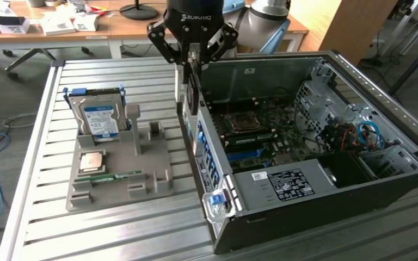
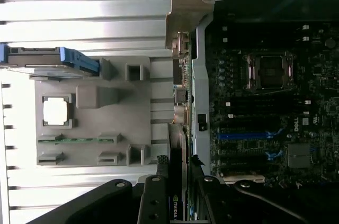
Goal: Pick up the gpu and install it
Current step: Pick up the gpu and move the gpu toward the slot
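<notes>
Transport stage, I judge: my fingers [image 1: 198, 61] are clamped on the gpu [image 1: 190, 98], which hangs edge-down over the rear wall of the case [image 1: 303, 223]. Seating it calls for lining up over a motherboard [image 1: 263, 133] slot. Open room lies inside, with the wall edge close beside the card.

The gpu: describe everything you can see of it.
The gpu is a thin, dark card seen edge-on, hanging upright, clamped at its upper part by the gripper. Its lower end sits by the rear wall of the open computer case; contact there cannot be told. A small logo marks one edge.
</notes>
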You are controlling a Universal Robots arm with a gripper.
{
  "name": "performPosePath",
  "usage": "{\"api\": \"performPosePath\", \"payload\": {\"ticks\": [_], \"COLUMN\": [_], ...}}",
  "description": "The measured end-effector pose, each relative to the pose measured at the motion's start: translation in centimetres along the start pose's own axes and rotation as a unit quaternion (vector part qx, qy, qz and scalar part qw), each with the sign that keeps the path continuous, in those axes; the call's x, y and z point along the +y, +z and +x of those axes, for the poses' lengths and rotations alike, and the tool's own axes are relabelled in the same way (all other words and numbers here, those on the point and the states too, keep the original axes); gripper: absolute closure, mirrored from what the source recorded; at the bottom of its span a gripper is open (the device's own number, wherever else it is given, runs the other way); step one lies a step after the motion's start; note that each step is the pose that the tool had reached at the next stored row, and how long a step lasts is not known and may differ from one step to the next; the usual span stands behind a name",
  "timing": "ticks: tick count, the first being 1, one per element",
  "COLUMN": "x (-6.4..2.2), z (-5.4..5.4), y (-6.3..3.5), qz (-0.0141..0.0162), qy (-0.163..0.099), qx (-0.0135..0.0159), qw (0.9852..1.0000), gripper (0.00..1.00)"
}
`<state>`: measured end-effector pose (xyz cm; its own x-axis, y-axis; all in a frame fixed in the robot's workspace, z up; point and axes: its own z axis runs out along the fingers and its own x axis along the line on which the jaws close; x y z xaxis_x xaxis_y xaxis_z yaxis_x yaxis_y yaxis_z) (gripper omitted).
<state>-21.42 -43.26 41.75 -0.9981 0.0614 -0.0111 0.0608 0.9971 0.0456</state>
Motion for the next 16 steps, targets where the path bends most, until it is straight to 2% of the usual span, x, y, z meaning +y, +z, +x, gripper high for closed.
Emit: {"api": "performPosePath", "payload": {"ticks": [9, 16], "x": [0.13, 0.23], "z": [-2.8, -5.0], "y": [0.02, 0.05], "qz": [-0.0023, -0.0026], "qy": [0.0, 0.0], "qx": [0.0005, 0.0006], "qw": [1.0, 1.0], "gripper": [0.74, 0.74]}}
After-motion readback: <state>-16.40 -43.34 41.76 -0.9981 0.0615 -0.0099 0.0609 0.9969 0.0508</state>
